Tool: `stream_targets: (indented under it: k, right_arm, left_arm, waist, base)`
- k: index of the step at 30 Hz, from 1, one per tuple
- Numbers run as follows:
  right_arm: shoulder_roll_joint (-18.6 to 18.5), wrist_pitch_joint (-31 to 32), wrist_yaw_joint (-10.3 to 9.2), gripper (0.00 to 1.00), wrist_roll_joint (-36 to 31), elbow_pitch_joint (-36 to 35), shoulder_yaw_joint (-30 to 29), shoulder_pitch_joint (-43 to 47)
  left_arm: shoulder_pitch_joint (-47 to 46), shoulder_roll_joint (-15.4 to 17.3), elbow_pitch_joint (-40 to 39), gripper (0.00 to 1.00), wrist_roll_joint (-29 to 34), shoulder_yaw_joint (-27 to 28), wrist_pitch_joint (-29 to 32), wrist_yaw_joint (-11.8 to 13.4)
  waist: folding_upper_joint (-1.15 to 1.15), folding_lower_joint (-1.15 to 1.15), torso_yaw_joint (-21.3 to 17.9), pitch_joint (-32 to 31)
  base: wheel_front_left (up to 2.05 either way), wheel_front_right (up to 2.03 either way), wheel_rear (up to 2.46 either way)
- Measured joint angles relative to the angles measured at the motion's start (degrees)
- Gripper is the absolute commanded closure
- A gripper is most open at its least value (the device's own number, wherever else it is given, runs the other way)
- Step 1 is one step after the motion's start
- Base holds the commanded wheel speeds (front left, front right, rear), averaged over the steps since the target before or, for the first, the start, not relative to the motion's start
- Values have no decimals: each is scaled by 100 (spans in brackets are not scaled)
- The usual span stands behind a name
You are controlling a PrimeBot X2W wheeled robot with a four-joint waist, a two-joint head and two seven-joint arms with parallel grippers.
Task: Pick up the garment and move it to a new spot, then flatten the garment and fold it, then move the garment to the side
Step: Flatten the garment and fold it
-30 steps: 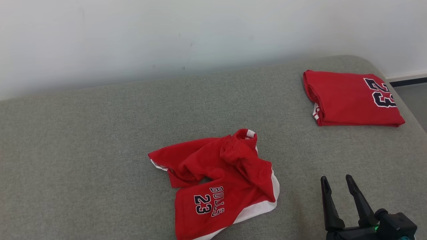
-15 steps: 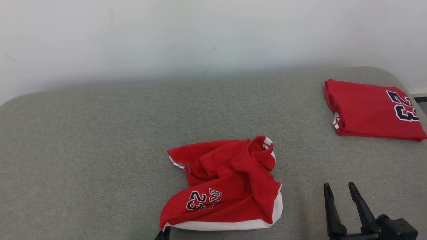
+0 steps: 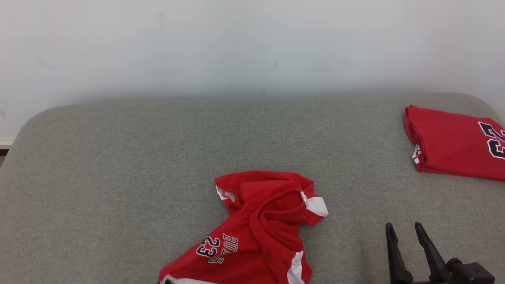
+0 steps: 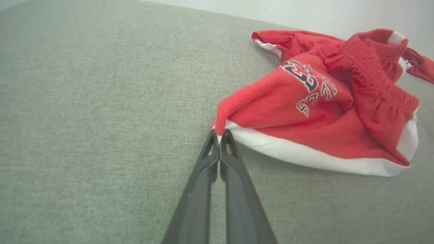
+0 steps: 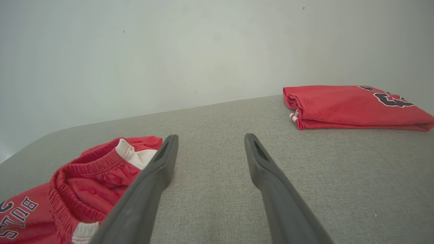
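The left gripper (image 4: 218, 134) has its fingers (image 4: 198, 193) pressed together on one corner of the red shorts (image 4: 305, 112), right where the white hem band meets the red cloth. The right gripper (image 3: 404, 227) hangs idle with its fingers (image 5: 274, 189) spread wide and nothing between them. It sits to the right of the shorts and apart from them.

The shorts lie crumpled near the front middle of the grey padded surface (image 3: 118, 157), with the waistband bunched and the "BULLS 23" print facing up. A folded red garment (image 3: 453, 144) rests well apart at the far right.

The hold looks thin, a pinch on a hem corner only. If the arm lifts or pulls quickly, the weight of the trailing cloth could likely draw that corner out. A drag by one corner might also twist the heap tighter and make flattening harder. A new spot too far to the right would crowd the folded garment.

How much cloth sits between the closed fingers cannot be told. The head view cuts off the near edge of the shorts and the right end of the folded garment.
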Motion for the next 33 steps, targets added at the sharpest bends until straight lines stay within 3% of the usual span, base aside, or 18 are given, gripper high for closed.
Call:
stream_targets:
  k: [14, 23, 33]
  right_arm:
    - [-24, -1, 0, 0, 24, -107, 90, 17]
    - [-154, 0, 0, 0, 66, -163, 286, 20]
    - [-176, -1, 0, 0, 111, -212, 281, 74]
  left_arm:
    - [13, -171, -1203, 0, 464, 834, -1, -8]
    - [28, -204, -1527, 0, 669, 1357, -1, -78]
    - [224, -252, -1720, 0, 813, 1566, -1, -97]
  waist:
    - [0, 0, -41, -179]
    - [0, 0, -160, -257]
    - [0, 0, -168, -254]
  base:
    - [0, 0, 0]
    - [0, 0, 0]
    - [0, 0, 0]
